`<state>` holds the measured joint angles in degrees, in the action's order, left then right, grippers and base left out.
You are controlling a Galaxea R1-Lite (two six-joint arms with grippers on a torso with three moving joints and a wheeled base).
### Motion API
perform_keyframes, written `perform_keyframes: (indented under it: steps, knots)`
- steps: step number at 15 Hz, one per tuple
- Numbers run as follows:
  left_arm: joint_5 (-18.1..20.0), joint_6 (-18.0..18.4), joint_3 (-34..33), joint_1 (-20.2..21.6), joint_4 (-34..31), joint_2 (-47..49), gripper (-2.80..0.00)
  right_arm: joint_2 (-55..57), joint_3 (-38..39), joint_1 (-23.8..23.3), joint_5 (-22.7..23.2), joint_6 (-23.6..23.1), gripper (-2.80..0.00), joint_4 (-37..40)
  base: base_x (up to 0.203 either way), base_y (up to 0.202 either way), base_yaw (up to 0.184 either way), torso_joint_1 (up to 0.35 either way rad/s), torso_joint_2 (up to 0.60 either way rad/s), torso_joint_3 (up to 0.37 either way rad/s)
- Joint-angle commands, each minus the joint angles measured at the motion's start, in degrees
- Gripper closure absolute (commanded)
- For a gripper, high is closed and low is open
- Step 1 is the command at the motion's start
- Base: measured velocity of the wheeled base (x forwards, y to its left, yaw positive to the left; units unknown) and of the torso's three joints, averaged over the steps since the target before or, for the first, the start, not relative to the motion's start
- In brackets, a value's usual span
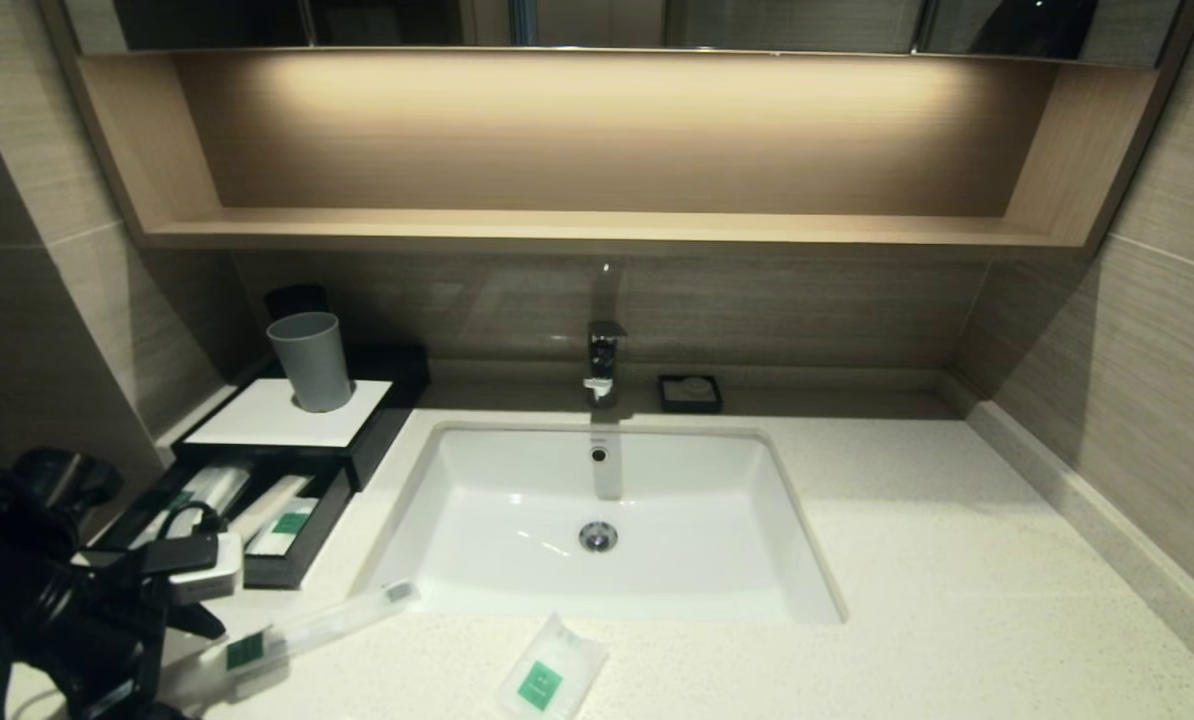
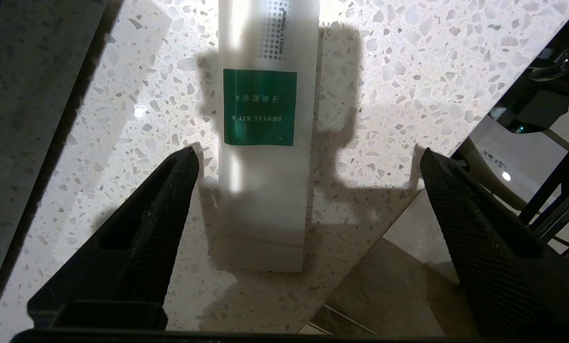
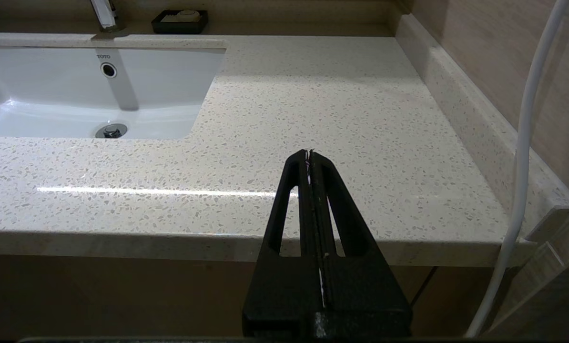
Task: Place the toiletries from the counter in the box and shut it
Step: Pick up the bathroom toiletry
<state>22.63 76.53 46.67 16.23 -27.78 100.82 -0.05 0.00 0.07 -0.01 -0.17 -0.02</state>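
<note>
Left gripper (image 2: pixel 308 166) spread over one toothbrush packet (image 2: pixel 265 143); one sachet (image 1: pixel 549 680) nearby.

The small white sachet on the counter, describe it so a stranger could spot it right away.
Start at the white sink in the speckled counter. The sachet lies flat by the counter's front edge, before the basin. It is short and squarish with a green label, unlike the long toothbrush packet to its left.

"DENTAL KIT" w/ Chinese characters on green label (image 2: pixel 259 106) of toothbrush packet (image 2: pixel 265 143) at counter's front-left edge; "TOTO" on sink (image 3: pixel 103 56) back wall above overflow hole.
</note>
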Motion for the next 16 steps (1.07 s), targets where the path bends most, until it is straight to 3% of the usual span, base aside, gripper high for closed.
perform_keyframes:
  steps: [1, 16]
  knots:
    - [0.14, 0.46, -0.08, 0.03, -0.17, 0.43, -2.8, -0.01, 0.09, 0.01, 0.01, -0.01, 0.0, -0.06, 0.0, 0.0, 0.0, 0.0, 0.0, 0.0]
    - [0.31, 0.2, 0.16, 0.03, 1.97, 1.76, -2.8, -0.03, 0.09, 0.01, 0.01, -0.01, 0.0, 0.0, 0.0, 0.0, 0.0, 0.0, 0.0, 0.0]
